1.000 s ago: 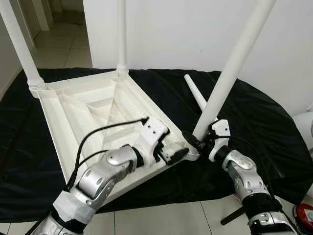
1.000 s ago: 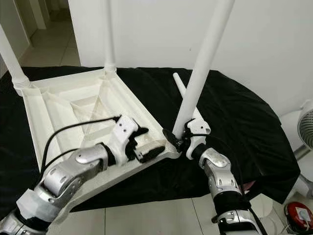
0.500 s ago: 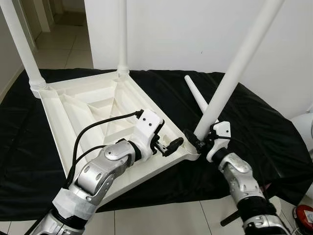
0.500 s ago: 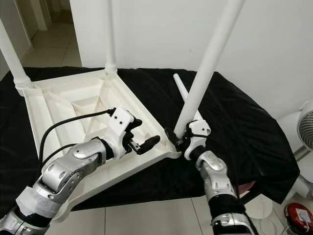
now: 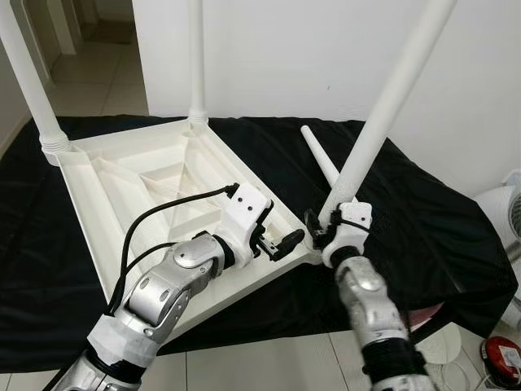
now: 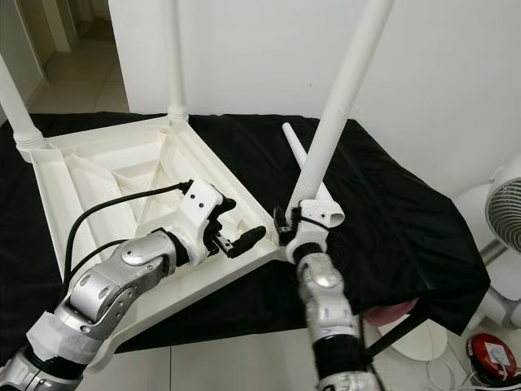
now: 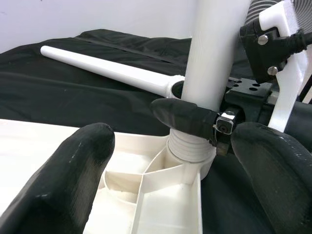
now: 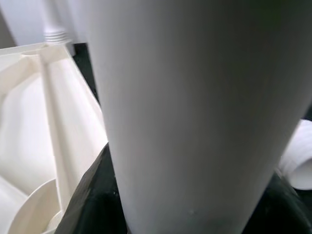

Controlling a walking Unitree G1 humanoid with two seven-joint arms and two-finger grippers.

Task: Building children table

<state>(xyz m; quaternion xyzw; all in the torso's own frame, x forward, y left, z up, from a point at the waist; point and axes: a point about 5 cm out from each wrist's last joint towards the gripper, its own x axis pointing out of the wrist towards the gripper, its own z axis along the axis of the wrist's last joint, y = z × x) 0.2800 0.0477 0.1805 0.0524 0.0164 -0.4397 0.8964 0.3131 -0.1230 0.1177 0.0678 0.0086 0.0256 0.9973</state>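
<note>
The white table top (image 5: 122, 175) lies upside down on a black cloth (image 5: 423, 220). Two white legs stand in its far corners, one at the left (image 5: 32, 90) and one at the back (image 5: 195, 65). My right gripper (image 5: 320, 230) is shut on the base of a third leg (image 5: 383, 106), which leans up to the right; its threaded end (image 7: 187, 148) sits in the near right corner socket. My left gripper (image 5: 281, 242) is open just over the table's rim beside that corner, fingers (image 7: 63, 180) spread and holding nothing. A loose leg (image 5: 319, 159) lies on the cloth behind.
A white fan (image 6: 505, 212) stands at the right edge, with a red object (image 6: 488, 354) on the tiled floor below it. A white wall runs close behind the cloth. A doorway (image 5: 89, 49) opens at the back left.
My left gripper has barely moved from the rim by the corner. My right wrist has swung left toward the socket, and the held leg stands a little steeper.
</note>
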